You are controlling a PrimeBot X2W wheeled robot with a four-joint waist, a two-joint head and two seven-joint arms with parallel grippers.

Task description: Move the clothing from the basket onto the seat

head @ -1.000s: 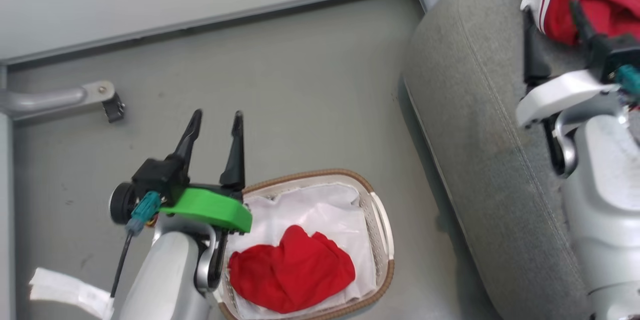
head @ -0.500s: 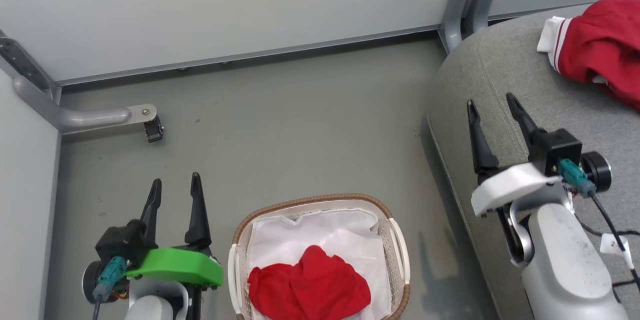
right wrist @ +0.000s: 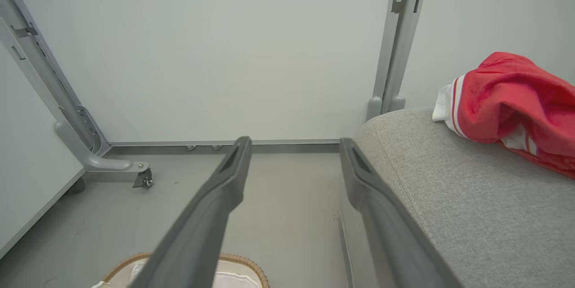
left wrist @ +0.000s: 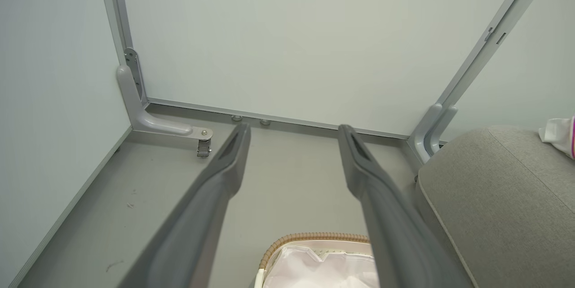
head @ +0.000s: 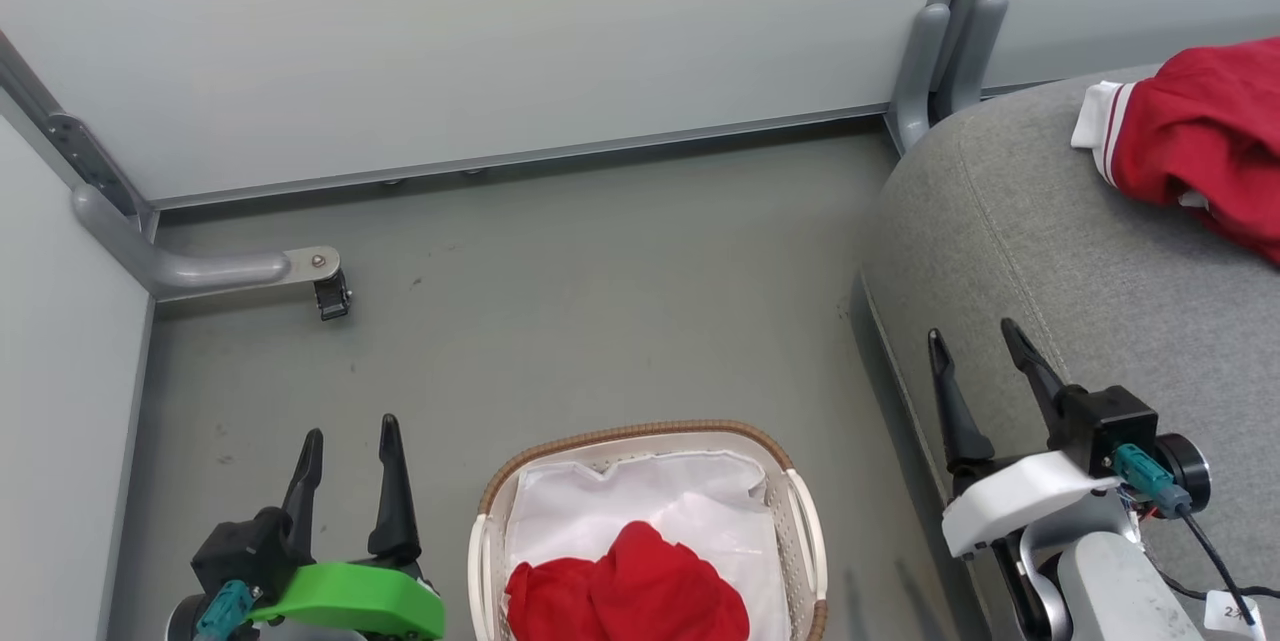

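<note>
Both arms have drawn back over the last second. The right gripper (head: 971, 329), earlier close against the striped red garment (head: 1200, 121), now stands well apart from it. The left gripper (head: 352, 426), earlier over the left rim of the basket (head: 640, 433), now sits beside the basket, clear of the rim. The head view has also shifted, so fixed items are not counted as moved.

Seat (head: 1080, 241): grey, on the right side, with its rounded corner near the wall posts. The striped red garment lies bunched on its far part, white cuff pointing to the robot's left.

Floor (head: 600, 301): grey, and it carries the basket near the seat's edge, with a strip of floor between them.

Basket: a white liner (head: 640, 501) sits inside. The plain red garment (head: 630, 596) lies crumpled on the liner at the near end, partly cut off by the picture's lower edge.

Right gripper: fingers spread with nothing between them, over the seat's left edge.

Left gripper: fingers parted and empty, over bare floor.

Caster (head: 332, 296): on a grey bracket by the left wall.
</note>
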